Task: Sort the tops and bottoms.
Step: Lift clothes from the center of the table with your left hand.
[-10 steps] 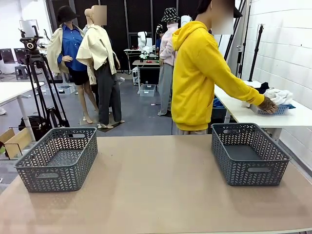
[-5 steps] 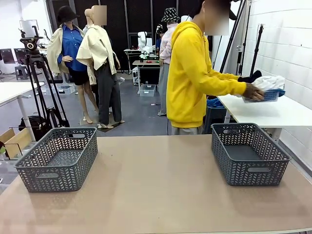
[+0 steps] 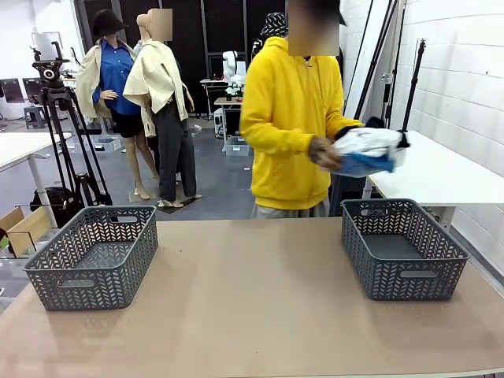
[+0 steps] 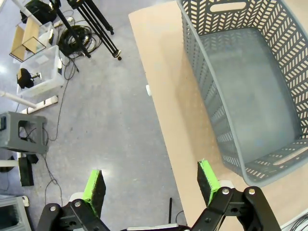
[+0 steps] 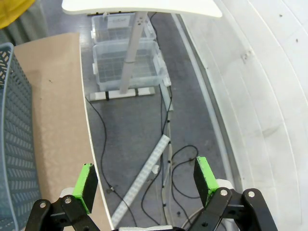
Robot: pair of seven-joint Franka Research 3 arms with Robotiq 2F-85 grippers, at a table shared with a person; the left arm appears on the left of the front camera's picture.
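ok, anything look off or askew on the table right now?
Nothing stands out. The left basket and right basket sit upright on the table; the person holds the clothes pile beyond its far edge, nothing spilled.

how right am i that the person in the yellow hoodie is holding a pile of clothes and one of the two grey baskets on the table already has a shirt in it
One part is wrong: neither basket holds a shirt. The front view shows the left grey basket and the right grey basket both empty. The person is indeed holding the pile of clothes.
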